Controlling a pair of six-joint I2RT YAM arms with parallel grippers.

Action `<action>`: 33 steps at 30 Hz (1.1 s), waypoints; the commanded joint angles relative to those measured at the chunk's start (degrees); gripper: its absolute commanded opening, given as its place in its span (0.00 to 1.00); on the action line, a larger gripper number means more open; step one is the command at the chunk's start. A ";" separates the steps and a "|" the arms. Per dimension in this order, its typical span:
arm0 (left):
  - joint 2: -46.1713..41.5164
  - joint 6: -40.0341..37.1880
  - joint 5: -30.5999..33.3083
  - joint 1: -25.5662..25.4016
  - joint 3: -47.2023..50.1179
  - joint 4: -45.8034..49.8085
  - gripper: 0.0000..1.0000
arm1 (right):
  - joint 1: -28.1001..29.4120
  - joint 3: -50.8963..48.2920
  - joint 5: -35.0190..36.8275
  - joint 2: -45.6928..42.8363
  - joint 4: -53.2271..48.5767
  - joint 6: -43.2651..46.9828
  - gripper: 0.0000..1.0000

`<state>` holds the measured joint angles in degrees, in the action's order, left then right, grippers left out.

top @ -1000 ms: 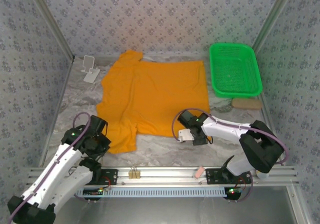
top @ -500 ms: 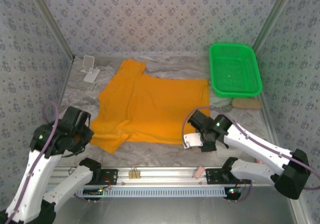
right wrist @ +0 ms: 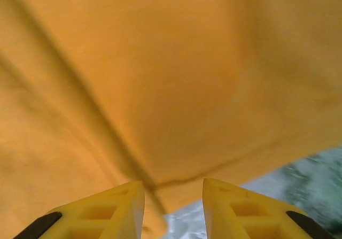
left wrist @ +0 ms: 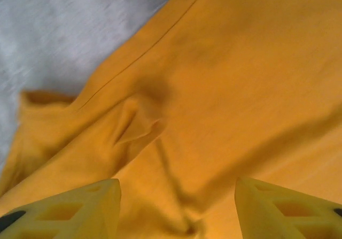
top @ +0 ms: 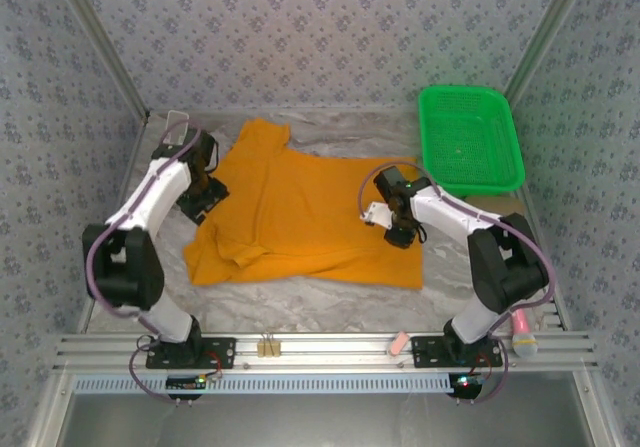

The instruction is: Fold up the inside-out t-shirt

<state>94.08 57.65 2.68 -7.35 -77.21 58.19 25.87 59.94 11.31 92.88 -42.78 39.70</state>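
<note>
Since the earlier frame, both of your arms have swung in from the near edge and now sit over the t-shirt point(top: 310, 217).

From the top camera, it's spread orange across the marbled table point(top: 320, 307), with one sleeve bunched at the near left. Your left gripper point(top: 206, 193) sits at the shirt's left edge. Your right gripper point(top: 399, 231) is over the right side, near the green basket point(top: 470, 137).

On the left wrist cam, the yellow fingers point(left wrist: 69, 212) are spread wide with nothing between them. There's just wrinkled fabric underneath.

On the right wrist cam, the fingers point(right wrist: 107, 209) have a narrower gap and aren't pinching anything either. They're hovering right over the shirt's edge where it meets the table.
</note>
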 commanded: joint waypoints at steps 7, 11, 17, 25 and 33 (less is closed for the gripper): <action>-11.40 -8.17 -2.66 3.90 9.89 5.79 0.60 | 19.20 -3.06 -18.21 -10.04 22.57 4.69 0.60; -17.59 -6.99 -1.34 5.23 19.51 7.28 0.59 | 26.63 1.34 -30.86 1.57 47.09 -0.32 0.60; -18.28 -4.14 -3.95 6.54 29.57 3.94 0.53 | 33.62 16.27 -35.32 19.77 46.68 2.63 0.60; -12.05 -2.01 1.89 9.16 32.05 -2.99 0.28 | 34.54 23.14 -32.16 30.23 48.76 -5.46 0.23; -12.51 -5.22 0.96 15.76 35.03 -5.42 0.00 | 29.09 21.11 -26.37 26.50 51.89 -25.45 0.00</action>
<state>83.66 53.98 1.98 6.37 -42.63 52.62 57.56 81.03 -19.35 122.26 6.70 25.47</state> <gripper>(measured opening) 0.046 0.056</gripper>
